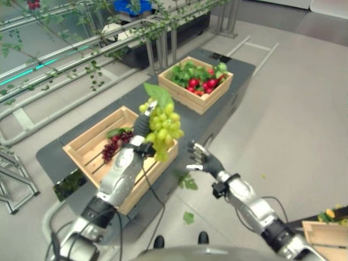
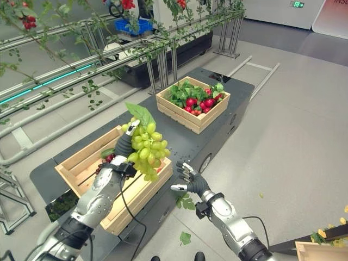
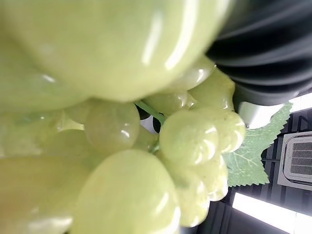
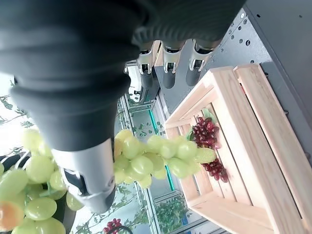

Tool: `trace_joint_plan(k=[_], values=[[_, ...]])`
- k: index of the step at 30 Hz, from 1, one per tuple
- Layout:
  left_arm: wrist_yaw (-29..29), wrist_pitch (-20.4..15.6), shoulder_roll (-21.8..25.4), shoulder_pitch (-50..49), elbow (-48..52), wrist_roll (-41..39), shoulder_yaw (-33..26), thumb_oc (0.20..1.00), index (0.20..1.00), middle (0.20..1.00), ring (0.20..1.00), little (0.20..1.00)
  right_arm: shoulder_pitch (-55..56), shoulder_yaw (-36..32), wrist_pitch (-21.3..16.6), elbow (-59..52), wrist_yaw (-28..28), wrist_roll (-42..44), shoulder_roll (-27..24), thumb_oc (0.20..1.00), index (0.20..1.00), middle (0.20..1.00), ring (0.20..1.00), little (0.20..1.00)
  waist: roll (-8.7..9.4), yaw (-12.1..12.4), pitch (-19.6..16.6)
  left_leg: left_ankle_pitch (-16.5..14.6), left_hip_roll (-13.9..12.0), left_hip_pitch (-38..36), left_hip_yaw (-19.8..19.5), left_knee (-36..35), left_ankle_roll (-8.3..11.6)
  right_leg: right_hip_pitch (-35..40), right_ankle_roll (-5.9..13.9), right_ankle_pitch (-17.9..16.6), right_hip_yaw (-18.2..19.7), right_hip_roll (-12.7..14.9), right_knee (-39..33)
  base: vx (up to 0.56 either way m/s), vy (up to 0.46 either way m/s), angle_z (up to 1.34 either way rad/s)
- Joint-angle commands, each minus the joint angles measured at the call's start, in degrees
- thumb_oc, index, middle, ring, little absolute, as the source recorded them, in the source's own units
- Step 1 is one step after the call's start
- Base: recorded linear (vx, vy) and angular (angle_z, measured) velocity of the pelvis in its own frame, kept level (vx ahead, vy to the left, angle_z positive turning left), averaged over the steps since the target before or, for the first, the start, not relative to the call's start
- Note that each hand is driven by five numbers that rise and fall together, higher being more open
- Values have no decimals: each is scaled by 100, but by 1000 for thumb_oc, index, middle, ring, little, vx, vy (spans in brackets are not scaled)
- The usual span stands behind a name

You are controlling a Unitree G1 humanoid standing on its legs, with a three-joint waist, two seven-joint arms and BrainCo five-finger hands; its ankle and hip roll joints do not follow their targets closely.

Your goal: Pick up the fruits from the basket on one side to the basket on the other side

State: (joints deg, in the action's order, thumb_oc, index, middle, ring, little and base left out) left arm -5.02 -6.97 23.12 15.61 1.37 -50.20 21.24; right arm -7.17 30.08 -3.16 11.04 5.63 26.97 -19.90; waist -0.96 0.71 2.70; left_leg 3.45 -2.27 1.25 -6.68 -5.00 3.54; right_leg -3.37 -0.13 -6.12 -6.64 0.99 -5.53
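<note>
Grapes (image 1: 162,128) aloft in left hand (image 1: 142,126)

Grey floor (image 1: 304,92); metal rails (image 1: 65,60) with leafy vines (image 2: 49,32) run behind a dark table (image 2: 217,136); fallen leaves (image 1: 188,217) lie below.

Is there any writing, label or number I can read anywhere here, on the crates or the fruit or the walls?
Only "INS" can be read, cut off, on a panel at the far wall.
Green sign on the far wall: too small to read.
Near crate, far crate and green grapes in the left hand: no print visible.
</note>
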Motion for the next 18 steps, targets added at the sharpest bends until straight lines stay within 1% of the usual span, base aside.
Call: trace_joint_plan(k=[1,7,18], values=[[165,-373,-117,559,8,213,-63,200,200,200,200,200,-464,160,-284,-272,45,44,319,1000,1000,1000,1000,1000,168,-103,-160,-454,283,-183,100,21,-225,479,481,702,139,50,53,0,0,0],[152,-375,-206,655,7,204,92,200,200,200,200,200,-889,394,-294,-150,-25,77,544,1000,1000,1000,1000,1000,165,-72,-152,-452,277,-183,102,20,-228,477,474,704,149,47,53,0,0,0],[106,-387,-404,853,49,124,428,200,200,200,200,200,-2003,819,-340,159,-240,146,1037,1000,1000,1000,1000,1000,176,46,-137,-441,286,-167,80,22,-239,482,464,691,134,62,53,0,0,0]])
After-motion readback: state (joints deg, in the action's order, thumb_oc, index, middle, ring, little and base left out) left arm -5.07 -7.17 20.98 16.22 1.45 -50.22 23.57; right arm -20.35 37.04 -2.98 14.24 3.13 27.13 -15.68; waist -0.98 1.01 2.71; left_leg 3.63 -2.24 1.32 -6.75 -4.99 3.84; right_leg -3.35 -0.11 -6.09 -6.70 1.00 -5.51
